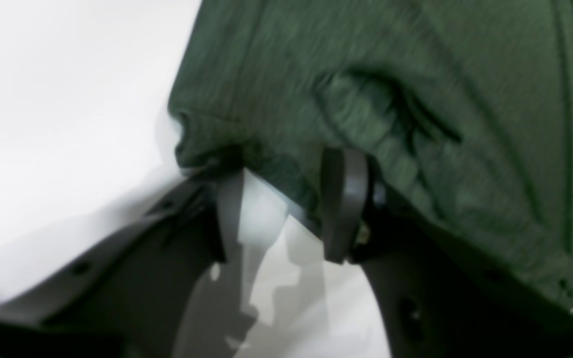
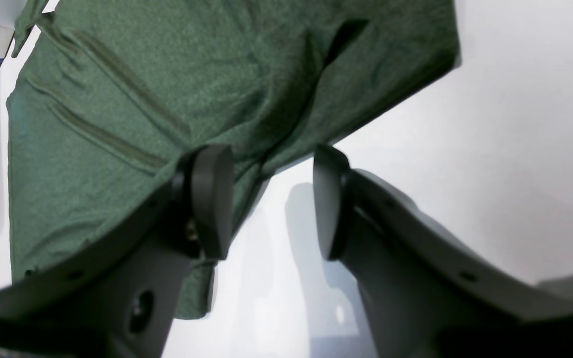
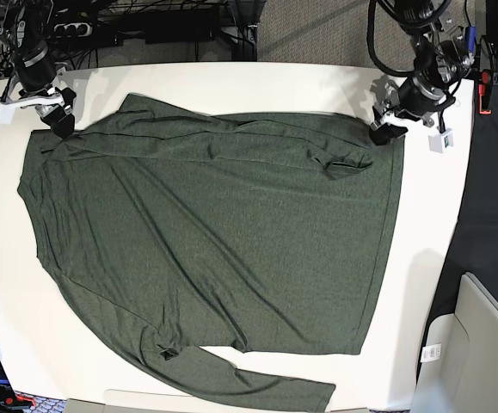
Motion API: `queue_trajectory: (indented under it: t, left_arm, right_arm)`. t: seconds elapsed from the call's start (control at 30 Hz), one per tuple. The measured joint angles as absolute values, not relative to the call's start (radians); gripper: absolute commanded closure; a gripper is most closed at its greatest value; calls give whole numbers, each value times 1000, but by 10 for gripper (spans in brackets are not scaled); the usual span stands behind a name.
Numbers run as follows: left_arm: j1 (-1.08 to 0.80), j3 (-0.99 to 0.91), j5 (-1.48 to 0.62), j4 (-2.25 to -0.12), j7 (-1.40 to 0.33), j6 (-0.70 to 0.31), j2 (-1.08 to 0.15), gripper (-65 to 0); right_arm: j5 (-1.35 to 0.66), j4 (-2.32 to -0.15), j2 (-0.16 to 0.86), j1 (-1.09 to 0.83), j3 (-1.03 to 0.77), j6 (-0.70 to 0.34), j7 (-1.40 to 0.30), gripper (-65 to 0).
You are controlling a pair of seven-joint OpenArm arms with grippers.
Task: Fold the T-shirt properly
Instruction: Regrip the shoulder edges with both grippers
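Left wrist view: the left gripper (image 1: 286,199) stands at the hem corner of the dark olive-green heathered knit T-shirt (image 1: 416,99). Its two dark fingers are spread, with white tabletop visible in the gap between them. One finger appears to lie under the cloth edge, the other at the bunched corner; no pinch is confirmed. The picture is blurred, so contact cannot be judged closely.

Right wrist view: the right gripper (image 2: 266,199) straddles the shirt's edge, one finger (image 2: 212,199) over green fabric, the other over the bare white table (image 2: 515,124). The jaws stand apart with nothing between them. This placement suits taking the edge on closing.

Base view: the T-shirt (image 3: 214,241) lies spread nearly flat across the white table (image 3: 231,77), one long sleeve folded across its upper part, the other trailing along the near edge. The right gripper (image 3: 58,116) sits at the far corner on the view's left, the left gripper (image 3: 384,129) at the far corner on the view's right. Judgement: both arms are posted at opposite corners of one side to lift it together for a fold; no fold of the body is yet made.
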State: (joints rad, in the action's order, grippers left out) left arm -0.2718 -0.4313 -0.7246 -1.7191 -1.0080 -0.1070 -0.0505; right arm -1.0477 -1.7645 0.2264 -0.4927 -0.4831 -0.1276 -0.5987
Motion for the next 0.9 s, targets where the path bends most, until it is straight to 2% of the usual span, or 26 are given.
queue_trajectory:
  t: [0.23, 0.9]
  left_arm:
    - [-254, -431, -726, -1682, -993, -105, -51, 0]
    - [-413, -431, -677, -1897, -1066, -83, -48, 0]
  right_arm:
    - [-1047, -1765, 226, -503, -484, -127, -599, -271]
    - [-1044, -1704, 226, -482, -510, -125, -599, -272]
